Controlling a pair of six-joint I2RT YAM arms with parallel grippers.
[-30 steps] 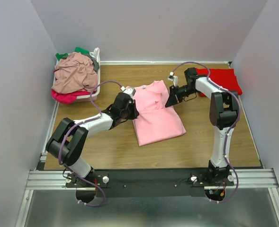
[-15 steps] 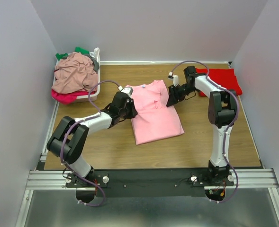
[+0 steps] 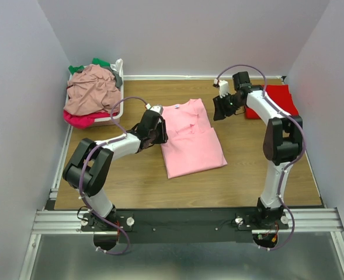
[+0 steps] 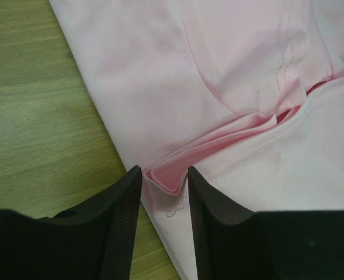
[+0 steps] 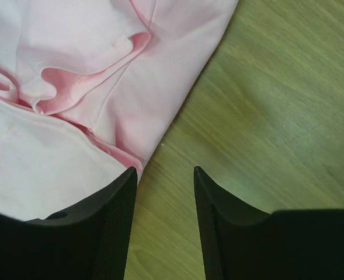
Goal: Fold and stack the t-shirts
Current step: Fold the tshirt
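A light pink t-shirt (image 3: 192, 140) lies flat mid-table with its sleeves folded in. My left gripper (image 3: 159, 129) sits low at the shirt's left edge. In the left wrist view (image 4: 164, 175) its jaws stand apart around a small fold of the pink fabric (image 4: 247, 87) without squeezing it. My right gripper (image 3: 221, 108) is open and empty, just off the shirt's upper right edge. In the right wrist view (image 5: 164, 175) bare wood shows between its fingers and the pink shirt (image 5: 72, 58) lies to the left. A folded red t-shirt (image 3: 277, 99) lies at the back right.
A white basket (image 3: 118, 114) at the back left holds a pile of dusty rose (image 3: 93, 90), magenta and green shirts. Grey walls close in the wooden table on three sides.
My right gripper has come off the pink shirt's right edge and moved up and right towards the red shirt. The pink shirt and my left gripper have shifted slightly left.
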